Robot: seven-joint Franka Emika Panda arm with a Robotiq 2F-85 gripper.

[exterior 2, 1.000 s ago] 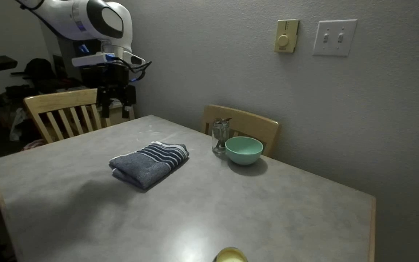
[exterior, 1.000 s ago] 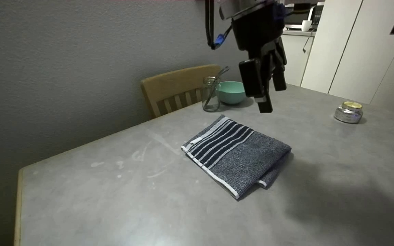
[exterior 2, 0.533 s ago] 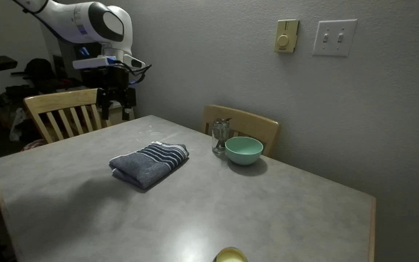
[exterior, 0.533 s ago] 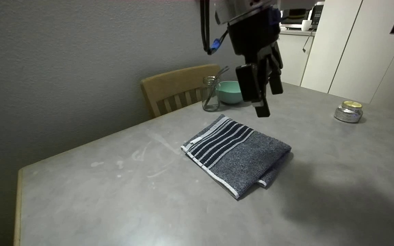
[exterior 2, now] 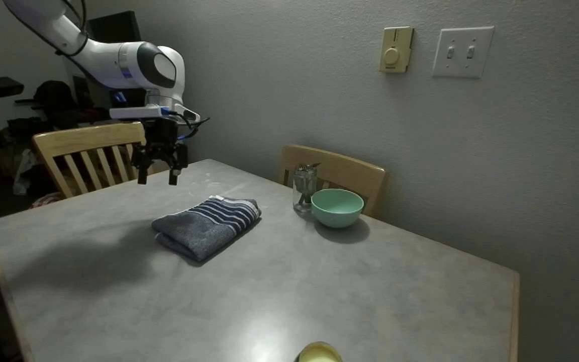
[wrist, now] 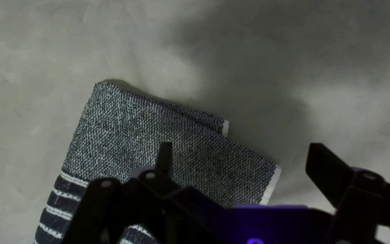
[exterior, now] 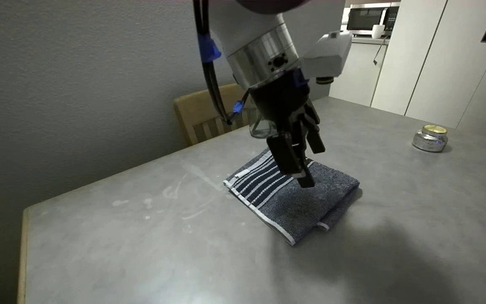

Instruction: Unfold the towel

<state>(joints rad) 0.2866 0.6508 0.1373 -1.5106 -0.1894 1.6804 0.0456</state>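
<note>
Claw [exterior 2: 158,181] lowered, jaws apart | towel [exterior 2: 199,231] folded | bowl [exterior 2: 337,208] beside jar [exterior 2: 303,187] | arm [exterior: 264,55] partly blocks jar in an exterior view

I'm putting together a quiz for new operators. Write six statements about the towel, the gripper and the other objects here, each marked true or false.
1. The towel lies folded on the table. True.
2. The gripper is holding the towel. False: the gripper hangs open above the table, holding nothing.
3. The green bowl stands beside a glass jar. True.
4. The glass jar is empty. False: utensils stand in it.
5. The silver pot sits on the towel. False: the silver pot stands on the table, apart from the towel.
6. In an exterior view, a wooden chair shows behind the green bowl. True.
</note>
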